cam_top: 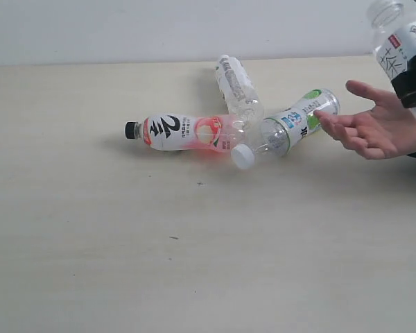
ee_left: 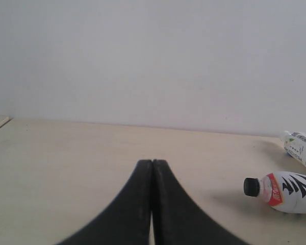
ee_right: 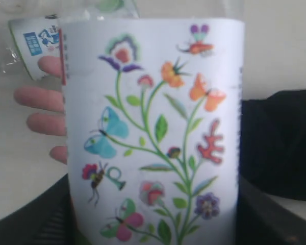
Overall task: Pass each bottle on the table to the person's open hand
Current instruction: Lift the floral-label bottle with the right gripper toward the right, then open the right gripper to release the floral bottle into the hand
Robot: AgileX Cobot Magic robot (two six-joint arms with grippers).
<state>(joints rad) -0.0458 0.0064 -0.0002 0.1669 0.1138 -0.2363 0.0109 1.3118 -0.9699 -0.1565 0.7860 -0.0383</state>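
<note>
Three bottles lie on the table point(cam_top: 90, 243): the black-capped pink-white one point(cam_top: 184, 132), the white-print one point(cam_top: 237, 87) behind it, and the white-capped green-blue one point(cam_top: 284, 130). The person's open hand point(cam_top: 371, 126) reaches in from the right, fingertips at the green-blue bottle's base. My right gripper point(cam_top: 410, 82) holds the floral-label bottle point(ee_right: 153, 132) in the air above that hand, shut on it; the hand's fingers point(ee_right: 41, 109) show behind the label. My left gripper point(ee_left: 152, 166) is shut and holds nothing, well above the table, with the black-capped bottle point(ee_left: 288, 190) off to its side.
A white wall point(cam_top: 159, 28) runs behind the table's far edge. The person's black sleeve point(ee_right: 278, 143) fills the space beside the held bottle. The table's corner edge point(ee_left: 0, 124) shows in the left wrist view.
</note>
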